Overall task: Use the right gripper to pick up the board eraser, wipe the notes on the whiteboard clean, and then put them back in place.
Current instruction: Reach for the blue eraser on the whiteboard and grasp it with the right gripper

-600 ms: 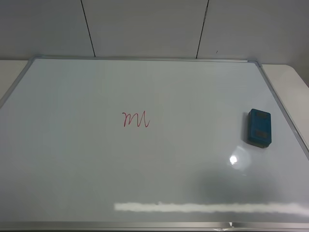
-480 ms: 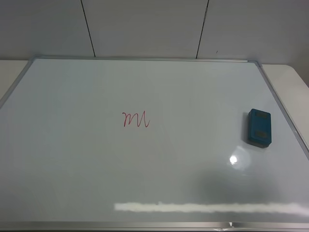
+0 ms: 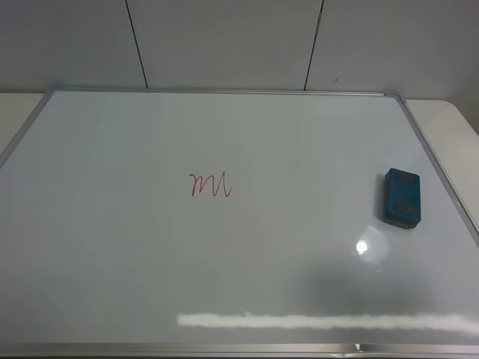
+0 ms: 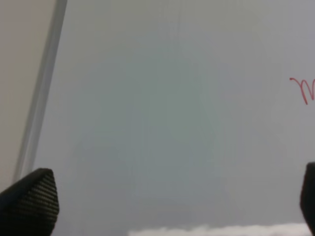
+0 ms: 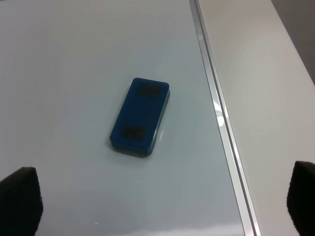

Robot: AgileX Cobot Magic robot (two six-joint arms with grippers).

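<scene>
The whiteboard [image 3: 135, 269] lies flat and fills most of the exterior view. The notes [image 3: 210, 185], a red cursive scribble, sit near its middle; part of the notes [image 4: 305, 89] shows in the left wrist view. The teal board eraser [image 3: 403, 197] rests flat near the board's right frame. In the right wrist view the board eraser [image 5: 141, 116] lies ahead of my right gripper [image 5: 162, 204], whose black fingertips [image 5: 18, 204] stand wide apart and empty. My left gripper [image 4: 172, 199] is also open, hovering over bare board. Neither arm appears in the exterior view.
The silver frame [image 5: 221, 123] runs beside the eraser, with pale table [image 5: 275, 98] beyond it. A grey panelled wall [image 3: 224, 41] stands behind the board. A bright light reflection [image 3: 362, 247] lies on the board below the eraser.
</scene>
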